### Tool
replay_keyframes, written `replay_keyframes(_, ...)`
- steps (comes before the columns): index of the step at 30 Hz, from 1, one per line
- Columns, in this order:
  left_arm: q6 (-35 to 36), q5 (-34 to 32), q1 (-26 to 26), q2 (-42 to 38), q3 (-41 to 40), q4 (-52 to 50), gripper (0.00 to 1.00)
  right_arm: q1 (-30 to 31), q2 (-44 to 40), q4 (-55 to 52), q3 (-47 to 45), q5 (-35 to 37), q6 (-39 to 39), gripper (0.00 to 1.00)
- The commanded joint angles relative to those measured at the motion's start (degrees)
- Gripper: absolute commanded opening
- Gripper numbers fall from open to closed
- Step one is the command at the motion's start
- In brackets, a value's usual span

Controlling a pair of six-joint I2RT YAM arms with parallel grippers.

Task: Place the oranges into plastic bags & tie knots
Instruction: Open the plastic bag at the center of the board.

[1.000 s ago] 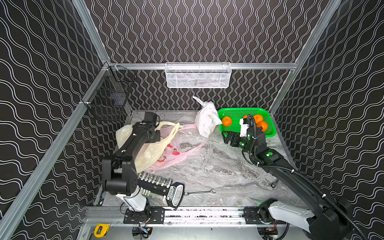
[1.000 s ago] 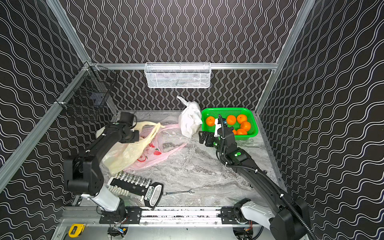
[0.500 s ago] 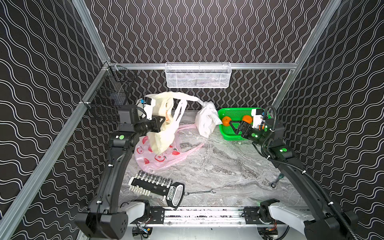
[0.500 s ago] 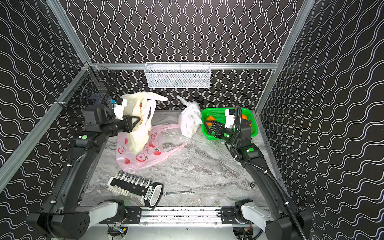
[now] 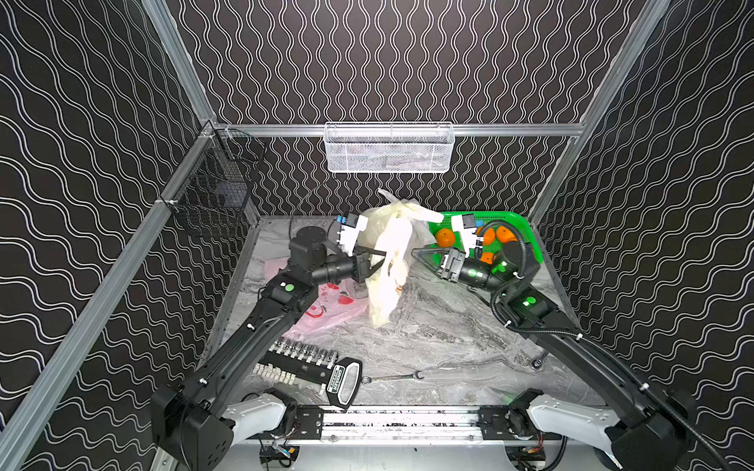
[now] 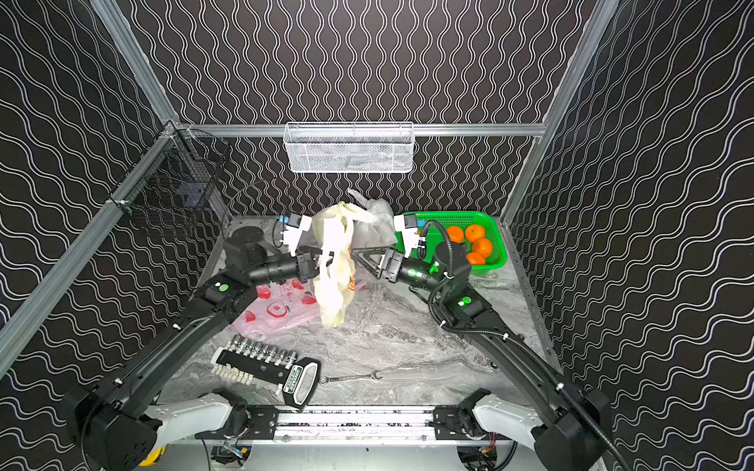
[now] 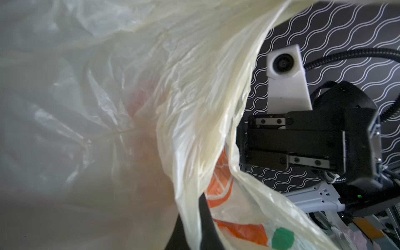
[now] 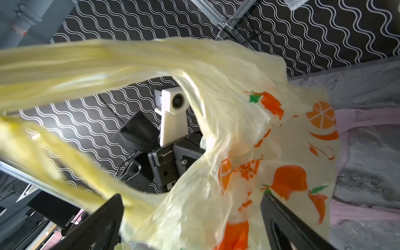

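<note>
Since neither serves the job, the socket set (image 5: pixel 310 367) and wrench (image 5: pixel 391 377) lie idle at the near edge. Pink bag (image 5: pixel 326 310) lies flat on the table, unfilled. Left gripper (image 5: pixel 378 263) is clenched on the yellowish bag (image 5: pixel 387 261) near its top, hanging it upright, probably to present the mouth. Right gripper (image 8: pixel 190 198) is spread wide around the bag's side, grasping nothing. Oranges (image 6: pixel 473 234) sit in the green basket (image 5: pixel 518 222), far right.
</note>
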Motion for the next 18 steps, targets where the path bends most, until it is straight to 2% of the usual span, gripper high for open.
replay_keyframes(1, -1.2, -0.5, -1.6, 0.8, -0.5, 6.2, 0.0, 1.2, 1.2, 2.5, 0.0, 4.7, 3.0, 1.0)
replay_keyframes(4, -0.6, -0.8, -2.3, 1.4, -0.8, 5.8, 0.0, 1.2, 2.4, 3.7, -0.7, 7.0, 4.8, 0.98)
replay_keyframes(9, -0.1, -1.6, -2.5, 0.9, -1.6, 5.1, 0.0, 1.2, 4.2, 3.1, 0.8, 7.9, 5.1, 0.78)
replay_keyframes(13, 0.3, -2.5, -2.5, 0.7, -1.9, 4.4, 0.01, 1.2, 4.9, 4.0, 0.7, 7.0, 5.6, 0.54)
replay_keyframes(18, 0.7, -4.2, -2.6, 0.1, -2.5, 3.4, 0.14, 1.2, 4.9, 2.8, 0.8, 6.9, 4.6, 0.2)
